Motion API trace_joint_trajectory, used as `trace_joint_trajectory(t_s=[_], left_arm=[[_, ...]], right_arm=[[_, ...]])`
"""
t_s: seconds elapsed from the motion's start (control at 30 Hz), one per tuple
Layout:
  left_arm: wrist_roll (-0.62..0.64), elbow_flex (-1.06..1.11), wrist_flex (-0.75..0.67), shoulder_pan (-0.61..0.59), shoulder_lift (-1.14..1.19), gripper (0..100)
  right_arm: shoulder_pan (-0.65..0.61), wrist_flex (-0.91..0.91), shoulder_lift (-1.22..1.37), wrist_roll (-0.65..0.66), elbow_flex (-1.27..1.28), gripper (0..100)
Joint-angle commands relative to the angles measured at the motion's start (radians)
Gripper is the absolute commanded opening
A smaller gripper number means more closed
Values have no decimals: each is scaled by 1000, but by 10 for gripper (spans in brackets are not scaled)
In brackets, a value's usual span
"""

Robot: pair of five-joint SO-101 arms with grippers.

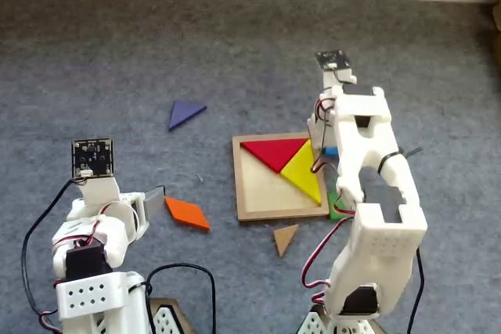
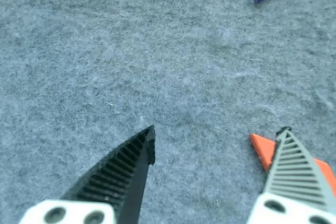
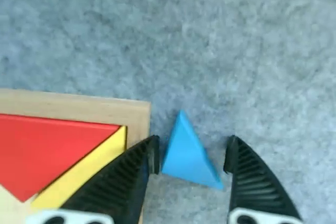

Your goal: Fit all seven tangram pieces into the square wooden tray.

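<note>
Grey felt-ish cloth covers the table (image 1: 117, 52), and the square wooden tray (image 1: 262, 189) sits around the middle with a red triangle (image 1: 275, 152) and a yellow triangle (image 1: 305, 171) already laid in its far right part, edges touching. The right claw (image 3: 191, 145) is spread open just off the tray's right side, one finger on each side of a small blue triangle (image 3: 186, 156) lying on the cloth, not squeezing it. The left claw (image 2: 218, 129) is open too and holding nothing, with one fingertip over the end of an orange parallelogram (image 2: 261, 148). A purple triangle (image 1: 185, 113) lies well off to the tray's left, a tan triangle (image 1: 285, 238) just in front of it, and a bit of a green piece (image 1: 337, 207) peeks out beside the right arm.
</note>
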Motion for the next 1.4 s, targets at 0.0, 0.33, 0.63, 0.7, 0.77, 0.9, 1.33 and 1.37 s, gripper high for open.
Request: trace_joint_trajectory(t_s=[0.0,0.33,0.63,0.7,0.77,0.9,1.33,1.37], left_arm=[[-6,-7,-12,-8,-8,347],[-8,-7,-12,-8,-8,347],[-8,-7,-12,-10,-8,347],[-8,-7,-12,-10,-8,347],[-8,-7,-12,-10,-8,347],[-8,-7,-12,-10,-8,347],[-8,-7,-12,-10,-8,347],[-8,-7,-12,-10,-8,347]], right_arm=[[28,10,-5,60,-59,210],[51,53,-1,153,-58,209],[45,199,-2,258,-68,213],[47,199,1,259,-68,213],[47,199,1,259,-68,213],[47,137,-1,258,-68,213],[28,84,2,333,-62,210],[28,70,2,339,-62,210]])
